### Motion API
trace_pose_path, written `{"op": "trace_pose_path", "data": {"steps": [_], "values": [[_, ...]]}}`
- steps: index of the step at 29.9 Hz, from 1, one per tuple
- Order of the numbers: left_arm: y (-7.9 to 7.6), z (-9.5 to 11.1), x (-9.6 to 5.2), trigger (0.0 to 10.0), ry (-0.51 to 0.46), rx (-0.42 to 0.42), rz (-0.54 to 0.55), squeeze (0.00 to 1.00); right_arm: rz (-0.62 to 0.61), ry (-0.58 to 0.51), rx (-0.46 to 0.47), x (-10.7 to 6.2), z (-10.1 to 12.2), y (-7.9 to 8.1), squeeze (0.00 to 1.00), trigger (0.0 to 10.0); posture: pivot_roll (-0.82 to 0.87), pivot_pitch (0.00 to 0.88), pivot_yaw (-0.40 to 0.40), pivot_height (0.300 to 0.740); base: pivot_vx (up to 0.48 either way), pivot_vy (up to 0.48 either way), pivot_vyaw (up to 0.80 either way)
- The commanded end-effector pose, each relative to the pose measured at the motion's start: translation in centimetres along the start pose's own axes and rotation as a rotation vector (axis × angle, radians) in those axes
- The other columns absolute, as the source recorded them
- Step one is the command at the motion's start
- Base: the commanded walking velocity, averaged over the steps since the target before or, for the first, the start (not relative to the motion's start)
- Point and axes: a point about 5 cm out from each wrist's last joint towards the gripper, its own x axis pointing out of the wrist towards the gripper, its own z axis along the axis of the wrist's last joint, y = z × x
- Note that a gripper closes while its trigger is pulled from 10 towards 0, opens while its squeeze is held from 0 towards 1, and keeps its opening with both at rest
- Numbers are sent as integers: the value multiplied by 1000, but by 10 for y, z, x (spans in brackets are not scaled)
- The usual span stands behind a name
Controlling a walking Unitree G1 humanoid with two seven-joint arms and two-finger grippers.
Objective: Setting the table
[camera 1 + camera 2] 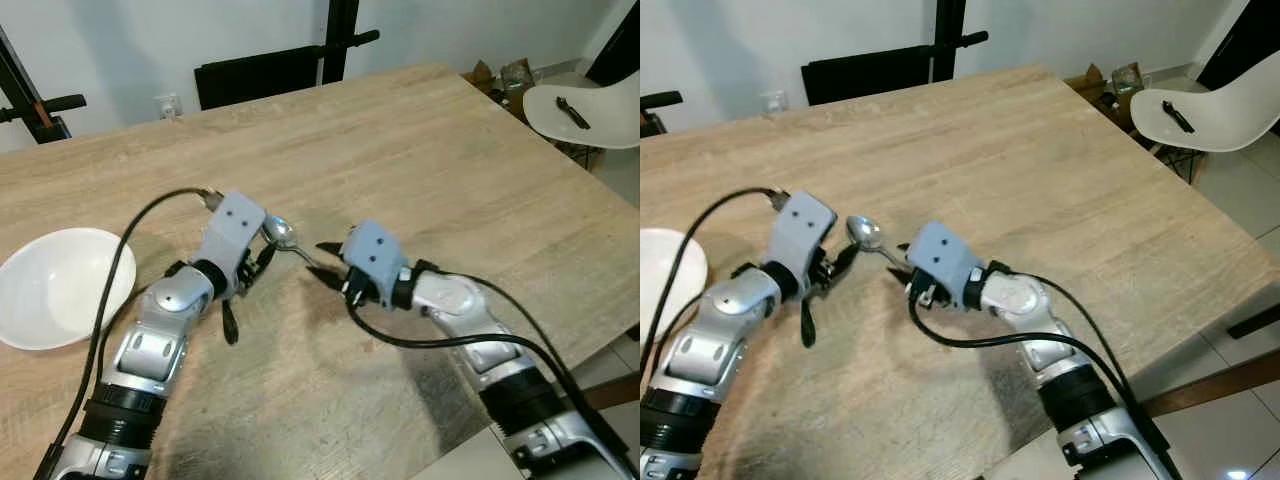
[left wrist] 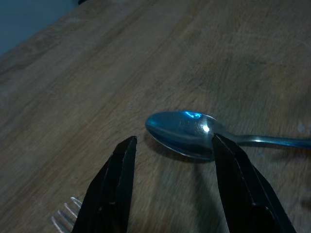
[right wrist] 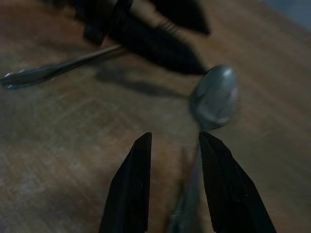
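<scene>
Table [image 1: 420, 150] first: broad, pale wood with a fine straight grain, matt, mostly bare, so the setting looks barely begun. Bowl [image 1: 60, 285] next, white, round and glossy, sitting near the left edge, well apart from the cutlery. Beyond the far right corner, white moulded chair [image 1: 590, 110] with a small dark object on its seat. Left gripper [image 1: 250, 262] low over the middle of the table, black fingers spread apart, one fingertip [image 2: 223, 150] just beside or touching the spoon's bowl; hard to tell which. Right gripper [image 1: 328, 262] facing it from the other side, fingers slightly parted with the handle running between them; whether actually clamped cannot be told. Spoon [image 1: 285, 236] between the two, polished steel, oval bowl catching a bluish glint, slim handle pointing toward the right gripper. Fork [image 2: 65, 216] tines, thin and silvery, peeking in by the left fingers. Still to do, by the look of it: laying spoon and fork beside the bowl.
</scene>
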Motion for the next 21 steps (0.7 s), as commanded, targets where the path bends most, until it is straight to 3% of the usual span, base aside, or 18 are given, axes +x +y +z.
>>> {"op": "trace_pose_path", "data": {"steps": [1,8,13,14,15,16,17,18,19,20,21], "values": [[0,-5,-5,10000,22,-14,-9,0,45,1,10,3,-2,3,0,10000,-34,96,12,740,0,0,0],[12,0,-16,10000,13,-31,32,0,121,76,-33,9,-19,12,0,10000,-30,100,14,740,0,0,0],[19,10,-21,10000,-9,-48,55,0,199,132,-14,9,-32,19,0,10000,-30,100,14,740,0,0,0],[20,11,-21,10000,-11,-48,59,0,219,149,-5,8,-35,21,0,8549,-17,101,11,740,0,0,0],[20,12,-22,10000,-11,-47,61,0,233,160,3,7,-38,23,0,8549,-17,101,11,740,0,0,0],[21,12,-22,10000,-12,-47,63,0,248,174,12,7,-40,24,0,4941,-17,101,11,740,0,0,0],[22,13,-23,10000,-11,-48,65,0,267,185,21,6,-43,26,0,4235,-17,101,11,740,0,0,0],[22,13,-23,10000,-11,-48,65,0,267,185,21,6,-43,26,0,4235,-17,101,11,740,0,0,0],[22,13,-23,10000,-12,-49,66,0,284,195,28,5,-45,27,0,1294,-17,101,11,740,0,0,0],[22,13,-23,10000,-12,-49,68,0,297,200,38,3,-46,29,0,0,-17,101,11,740,0,0,0],[22,13,-23,10000,-10,-51,69,0,304,200,45,3,-48,29,0,0,-17,101,11,740,0,0,0]]}}
